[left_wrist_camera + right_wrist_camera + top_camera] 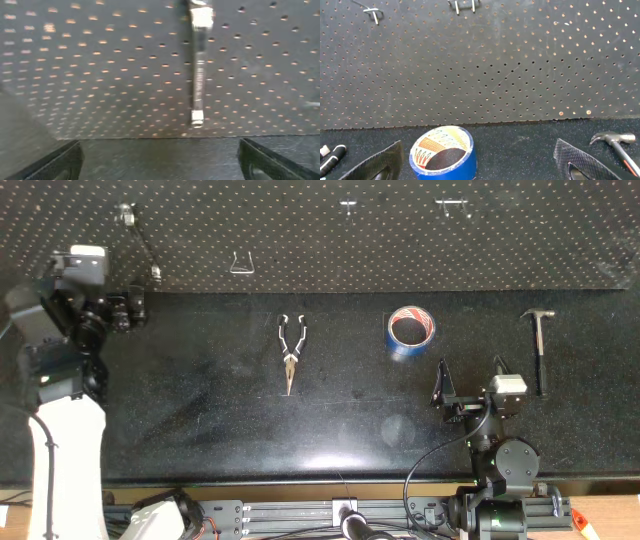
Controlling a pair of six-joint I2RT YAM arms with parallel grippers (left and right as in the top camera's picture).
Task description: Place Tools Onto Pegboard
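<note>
Black tabletop (200, 410), found bare between pliers (291, 352) and tape roll (410, 330); left gripper (160, 157), right gripper (480, 160) spread wide, empty; hammer (615, 142) handle cropped.

The tape roll (435, 145) is blue with an orange-patterned white lining, the pegboard (480, 65) black and hole-dotted, the surface (200, 400) speckled black.
</note>
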